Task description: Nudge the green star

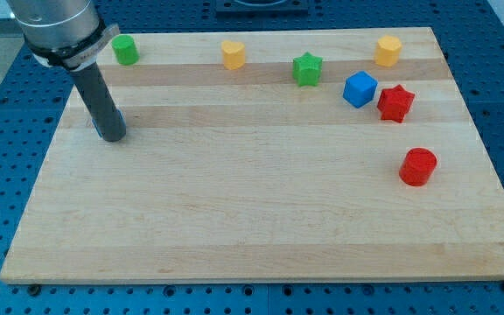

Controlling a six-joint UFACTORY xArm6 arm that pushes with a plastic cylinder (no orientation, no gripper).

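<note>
While our rod stands at about ten o'clock on the wooden bench (261,219), my tip (112,136) rests on the surface near the view's left edge, with a sliver of blue showing just beside it that we cannot identify. We carry no jaws as end effector, only this straight rod, so nothing spreads or pinches. Our green star (306,69) sits toward one o'clock, well apart from my tip. Just beside the star at three o'clock lies the blue cube (360,89), nearly touching the red star (395,103). At twelve o'clock of the board sits a yellow block (233,54), another yellow block (388,51) toward two o'clock, a green block (126,50) above my tip, and a red cylinder (418,166) at three o'clock
</note>
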